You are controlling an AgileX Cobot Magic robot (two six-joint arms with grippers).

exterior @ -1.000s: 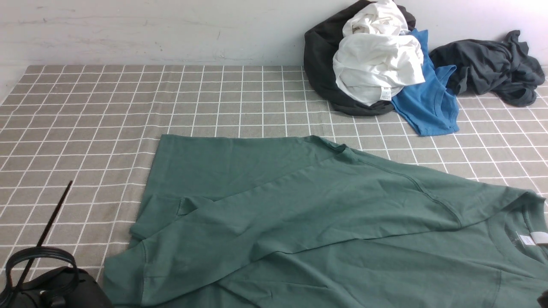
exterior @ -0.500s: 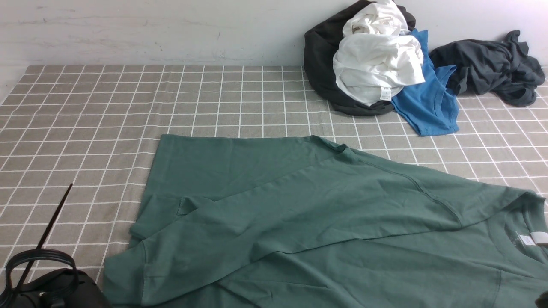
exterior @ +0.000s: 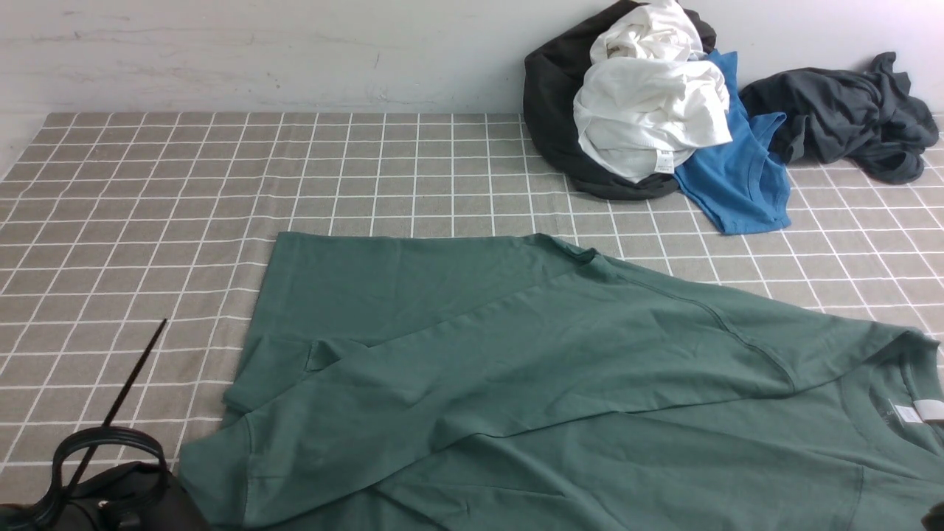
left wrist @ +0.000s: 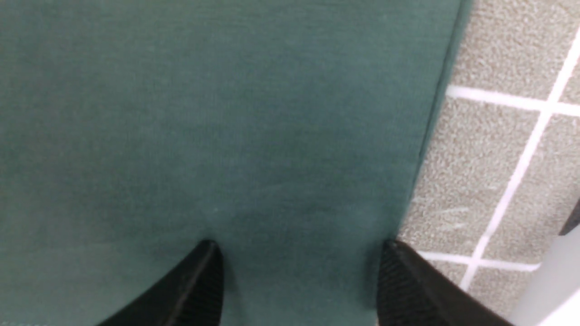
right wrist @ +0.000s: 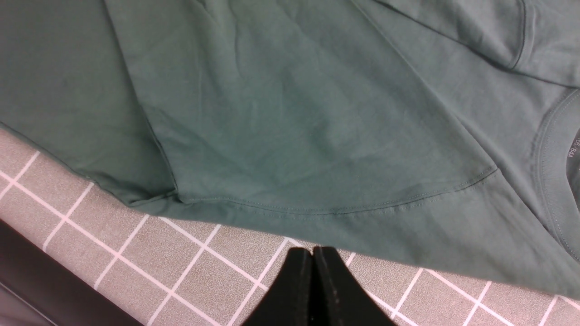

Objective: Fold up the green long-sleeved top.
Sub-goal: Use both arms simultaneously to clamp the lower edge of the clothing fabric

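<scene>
The green long-sleeved top (exterior: 560, 369) lies spread across the near half of the checked tablecloth, with a sleeve folded across its body and its neck with a white tag (exterior: 929, 410) at the right edge. In the left wrist view my left gripper (left wrist: 299, 246) stands open just above the top's fabric (left wrist: 226, 136), one fingertip (left wrist: 396, 258) at the cloth's edge. My right gripper (right wrist: 312, 253) is shut and empty over bare tablecloth, just off a curved seam of the top (right wrist: 294, 113). Only the left arm's black housing (exterior: 125, 501) shows in the front view.
A heap of white and black clothes (exterior: 649, 110) sits at the back right against the wall, with a bright blue T-shirt (exterior: 737, 184) beside it and a dark grey garment (exterior: 841, 110) further right. The grey checked tablecloth (exterior: 221, 169) covers the table.
My left arm has shifted to the right, toward the top's near left corner. The top and the right arm have not moved.
</scene>
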